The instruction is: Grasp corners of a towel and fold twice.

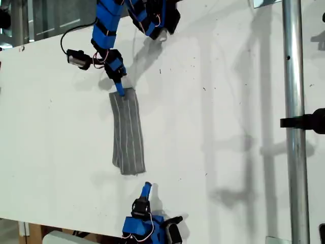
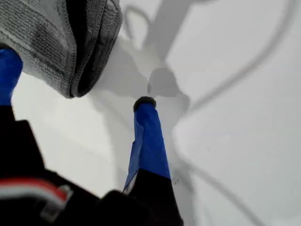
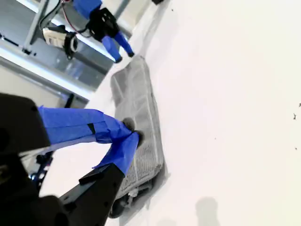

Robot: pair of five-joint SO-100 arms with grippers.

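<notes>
Exterior view first: the grey, pale-striped fabric towel (image 1: 127, 132) lies folded into a long narrow strip on the white worktop (image 1: 228, 127). It sits towards the exterior view's left, running from near the worktop's far edge towards its near edge. Its long edges are fairly straight, and the end nearer the near edge is slightly rumpled.

My first gripper (image 1: 120, 90), blue-taped, is at the strip's far end, with its tip touching the short edge there. The first wrist view shows this gripper (image 2: 77, 89) with its jaws spread wide and nothing clamped. The towel (image 2: 47, 42) shows its layered folded edge, and a rounded corner (image 2: 71, 92) sits between the two fingers, with one finger (image 2: 8, 70) in front of the cloth.

My second gripper (image 1: 146, 189) is close to the worktop's near edge, just beyond the strip's other end and apart from it. In the second wrist view its fingertips meet, so this gripper (image 3: 131, 135) is closed with nothing in it. The towel (image 3: 141, 103) stretches away beyond it towards the other arm.

Bare worktop spreads wide on both sides of the strip, most of it towards the exterior view's right. There an upright grey metal pole (image 1: 294, 127) with a black clamp (image 1: 304, 122) stands well apart from the towel.
</notes>
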